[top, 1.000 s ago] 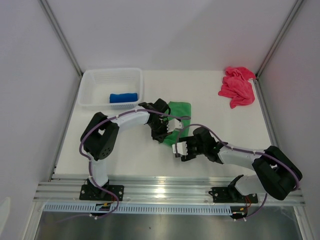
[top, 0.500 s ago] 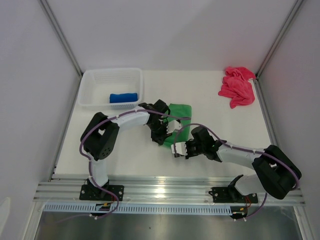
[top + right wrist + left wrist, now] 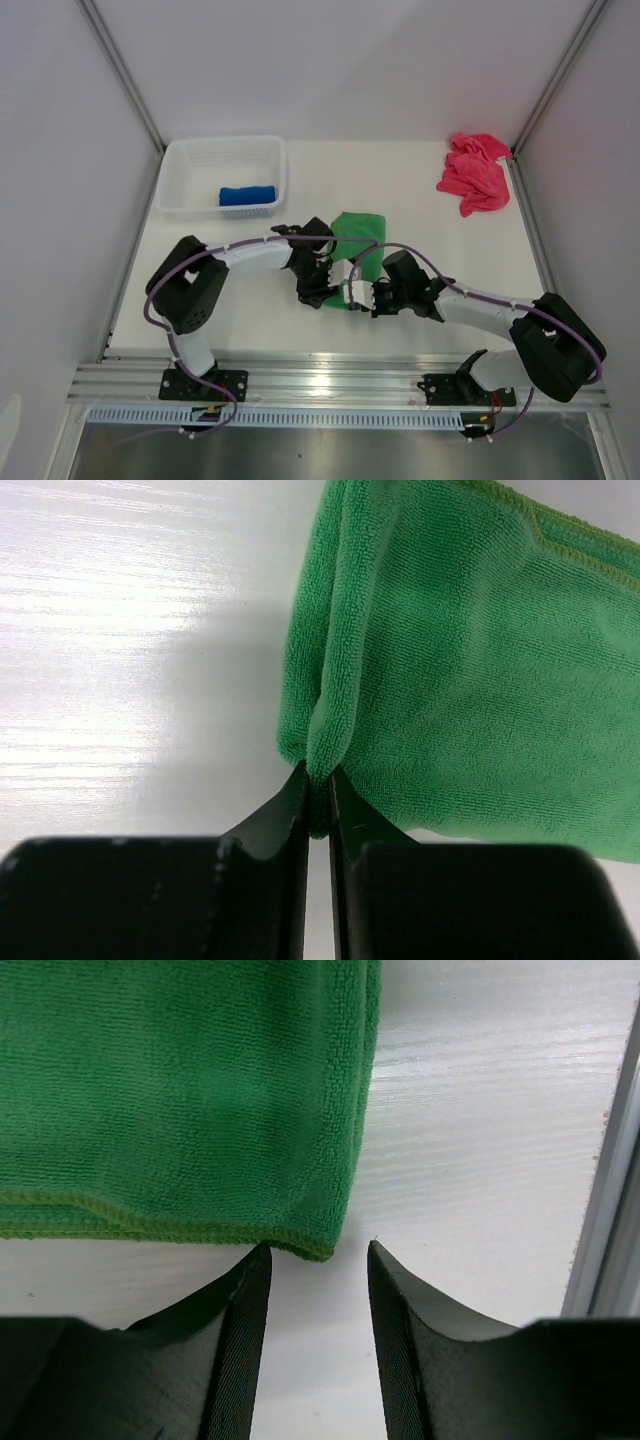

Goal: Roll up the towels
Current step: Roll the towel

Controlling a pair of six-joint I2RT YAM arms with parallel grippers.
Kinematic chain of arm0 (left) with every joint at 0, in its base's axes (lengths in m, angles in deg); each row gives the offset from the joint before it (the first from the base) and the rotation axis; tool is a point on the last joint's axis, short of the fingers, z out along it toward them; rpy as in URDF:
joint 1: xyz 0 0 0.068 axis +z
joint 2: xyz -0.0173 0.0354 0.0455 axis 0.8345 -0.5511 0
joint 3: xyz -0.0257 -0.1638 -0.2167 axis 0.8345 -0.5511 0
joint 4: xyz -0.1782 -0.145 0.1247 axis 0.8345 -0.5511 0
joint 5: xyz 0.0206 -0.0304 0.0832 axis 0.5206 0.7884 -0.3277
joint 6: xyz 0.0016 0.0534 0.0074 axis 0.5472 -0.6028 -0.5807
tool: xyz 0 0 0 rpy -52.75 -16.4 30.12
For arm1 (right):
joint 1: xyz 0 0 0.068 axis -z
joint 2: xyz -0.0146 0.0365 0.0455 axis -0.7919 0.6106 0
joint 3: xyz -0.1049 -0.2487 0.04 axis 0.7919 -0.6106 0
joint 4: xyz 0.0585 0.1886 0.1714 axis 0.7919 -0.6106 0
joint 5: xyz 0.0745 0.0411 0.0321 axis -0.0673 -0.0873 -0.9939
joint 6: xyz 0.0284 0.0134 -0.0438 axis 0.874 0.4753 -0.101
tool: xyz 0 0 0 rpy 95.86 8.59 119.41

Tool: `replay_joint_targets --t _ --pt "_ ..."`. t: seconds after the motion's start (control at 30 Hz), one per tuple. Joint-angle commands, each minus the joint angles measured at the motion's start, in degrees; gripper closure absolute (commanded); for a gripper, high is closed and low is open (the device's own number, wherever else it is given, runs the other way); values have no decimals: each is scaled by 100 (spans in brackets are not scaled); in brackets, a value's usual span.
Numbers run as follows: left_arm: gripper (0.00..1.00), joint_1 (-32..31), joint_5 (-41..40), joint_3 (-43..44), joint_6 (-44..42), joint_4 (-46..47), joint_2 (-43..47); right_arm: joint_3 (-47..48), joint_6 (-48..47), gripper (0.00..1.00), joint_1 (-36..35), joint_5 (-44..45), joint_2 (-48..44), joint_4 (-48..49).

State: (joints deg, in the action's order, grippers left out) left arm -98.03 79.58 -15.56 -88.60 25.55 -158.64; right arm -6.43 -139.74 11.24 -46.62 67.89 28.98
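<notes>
The green towel lies folded on the table's middle. It fills the top of the left wrist view and the right wrist view. My right gripper is shut, pinching the towel's near corner edge. My left gripper is open, its fingers just short of the towel's other near corner, touching nothing. In the top view both grippers meet at the towel's near edge, the left beside the right. The blue towel lies rolled in the white basket. The pink towel lies crumpled at the far right.
The white basket stands at the far left of the table. A metal rail runs along the near edge and shows at the right of the left wrist view. White walls close in the table on three sides.
Both grippers have drawn toward the near edge, and the green towel's near end has come with them. The right gripper now pinches the towel's corner.
</notes>
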Motion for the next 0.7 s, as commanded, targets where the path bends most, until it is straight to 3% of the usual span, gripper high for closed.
replay_joint_targets --t 0.0,0.17,0.33,0.5,0.6,0.67 --pt "53 -256 -377 -295 -86 660 451 174 229 100 -1 -46 -84 -90" --pt "54 -247 -484 -401 54 969 601 33 -43 99 -18 208 -285 -204" --pt "53 199 420 108 -165 425 759 -125 -263 99 -10 306 -453 -196" --pt "49 438 1028 214 -1254 -15 944 -213 -316 99 -45 366 -470 -108" --pt "34 412 1248 109 -2000 107 1076 -274 -351 99 -54 411 -505 -99" --pt "31 368 1249 -93 -2858 72 1155 -292 -404 99 -54 428 -488 -108"
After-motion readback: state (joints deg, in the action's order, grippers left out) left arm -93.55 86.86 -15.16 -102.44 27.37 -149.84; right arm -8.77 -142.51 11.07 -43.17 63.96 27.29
